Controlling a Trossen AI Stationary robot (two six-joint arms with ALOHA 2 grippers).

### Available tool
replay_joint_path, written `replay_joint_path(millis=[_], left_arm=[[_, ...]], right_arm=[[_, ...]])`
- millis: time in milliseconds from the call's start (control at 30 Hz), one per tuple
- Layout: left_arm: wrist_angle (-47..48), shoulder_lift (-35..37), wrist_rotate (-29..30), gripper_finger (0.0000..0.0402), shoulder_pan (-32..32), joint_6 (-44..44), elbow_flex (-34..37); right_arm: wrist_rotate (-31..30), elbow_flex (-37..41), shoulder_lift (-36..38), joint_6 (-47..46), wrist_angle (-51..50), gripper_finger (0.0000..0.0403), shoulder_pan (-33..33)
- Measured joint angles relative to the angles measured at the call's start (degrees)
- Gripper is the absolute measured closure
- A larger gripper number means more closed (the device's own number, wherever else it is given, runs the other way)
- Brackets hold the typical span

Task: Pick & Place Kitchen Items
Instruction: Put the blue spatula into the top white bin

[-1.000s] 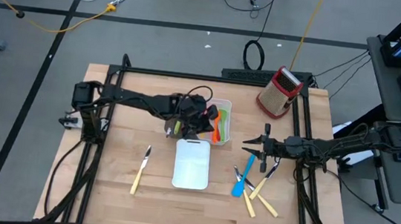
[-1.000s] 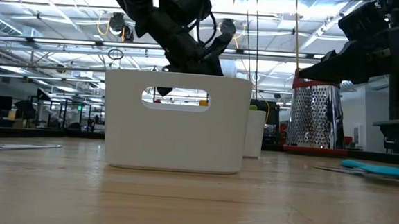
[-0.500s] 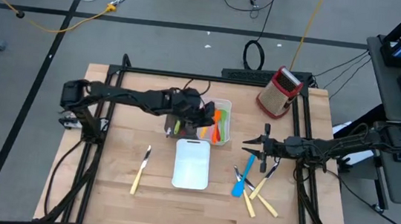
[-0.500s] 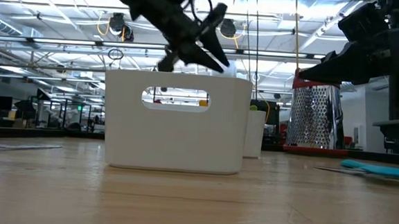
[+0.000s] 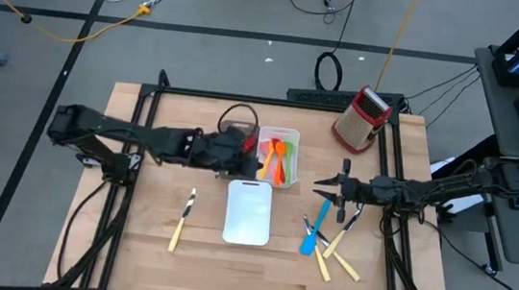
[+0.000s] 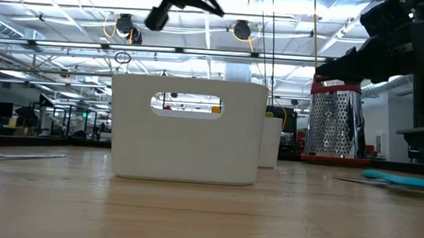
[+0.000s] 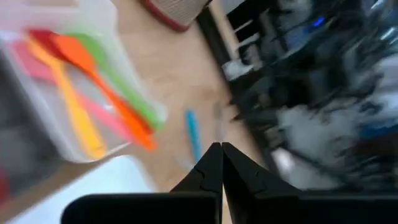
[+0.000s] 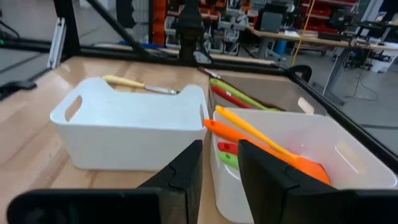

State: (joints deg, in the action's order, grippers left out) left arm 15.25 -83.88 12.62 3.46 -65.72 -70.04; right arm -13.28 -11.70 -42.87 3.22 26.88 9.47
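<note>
Left end effector (image 5: 250, 163) withdrew; spatulas (image 5: 280, 160) lie lengthwise.

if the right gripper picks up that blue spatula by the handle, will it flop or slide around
The blue spatula looks thin and long, so its blade probably droops somewhat. It lies flat against neighbouring knives, which could shift. Its smooth handle may slip between the right gripper's fingers.

Bare wooden table (image 5: 144, 229) lies open beside the lone knife (image 5: 181, 220); white trays (image 5: 249, 211) crowd the middle.
</note>
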Motion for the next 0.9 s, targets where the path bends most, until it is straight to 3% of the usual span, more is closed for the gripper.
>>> replay_joint_path(millis=[200, 400, 500, 900], left_arm=[[3.5, 3.8, 8.6, 0.0391, 4.8, 10.6, 0.2], [6.7, 6.8, 14.1, 0.0395, 7.6, 16.7, 0.0], [11.0, 8.0, 15.7, 0.0395, 8.7, 17.1, 0.2], [12.1, 12.5, 15.5, 0.0396, 9.8, 28.1, 0.8]], right_arm=[[-0.1, 0.0, -0.2, -2.8, 0.3, 0.0309, 0.0], [0.0, 0.0, -0.4, 2.1, -2.8, 0.0309, 0.0], [0.0, 0.0, -0.4, 0.2, -1.3, 0.0309, 0.0], [-0.1, 0.0, -0.5, -14.7, -1.5, 0.0309, 0.0]])
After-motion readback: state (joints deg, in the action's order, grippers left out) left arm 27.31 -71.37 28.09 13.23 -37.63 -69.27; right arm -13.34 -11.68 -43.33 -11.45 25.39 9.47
